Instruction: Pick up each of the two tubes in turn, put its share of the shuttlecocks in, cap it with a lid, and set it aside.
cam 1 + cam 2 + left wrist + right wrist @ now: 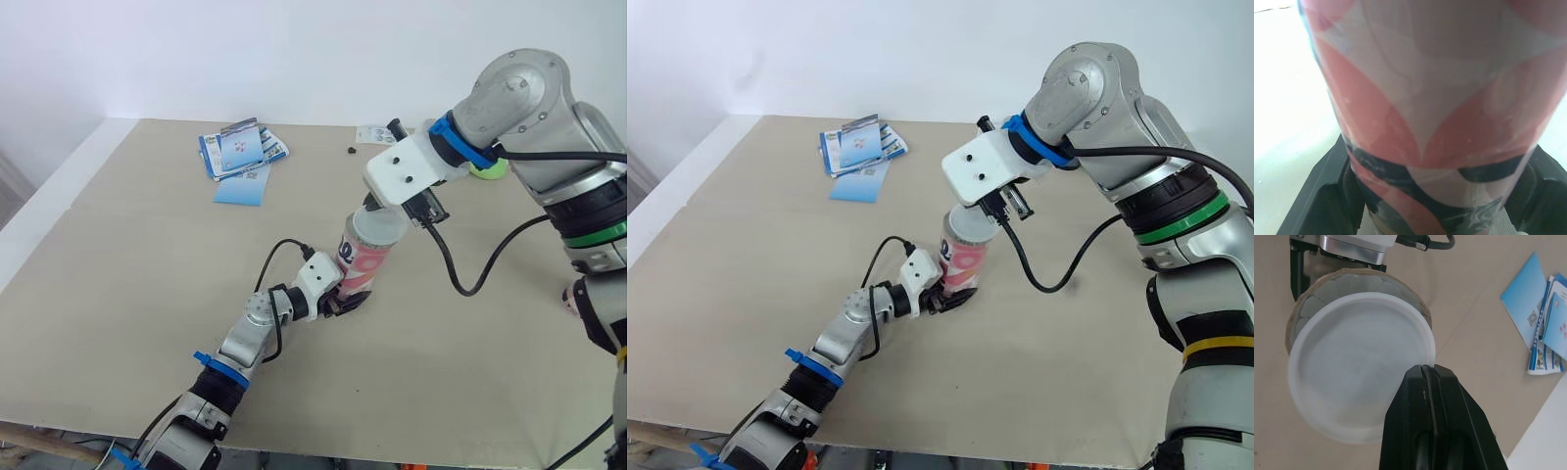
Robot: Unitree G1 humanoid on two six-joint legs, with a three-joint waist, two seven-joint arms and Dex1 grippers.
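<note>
- the left gripper [345, 302] was clamped on the tube [364, 259] low down near its base, a black finger on each side of the pink-and-white wall in the left wrist view.
- the tube stood on the table [127, 274] about mid-surface, long axis near upright and leaning a little, mouth up toward the right arm.
- the right gripper [1427, 369] had its two fingers pinched together on the rim of the white lid [1352, 372], holding it flat-side down just over the mouth.
- the key relation: the lid sat off-centre on the tube. in the right wrist view a crescent of the tube's brown rim, with ribbed white inside it that looked like feathers, showed past one edge of the lid – so the lid overhung the opposite side.
- my reading was that the capping step was in hand but not seated; the lid needed to slide toward the exposed crescent, then press straight down along the tube's axis while the left arm held firm.
- a push while offset could tip the tube or pop the lid from the thin pinch.
- room: bare table lay all round the tube. the blue leaflets [240, 157] were well apart toward the far side, and a green object [487, 168] sat behind the right arm.
</note>
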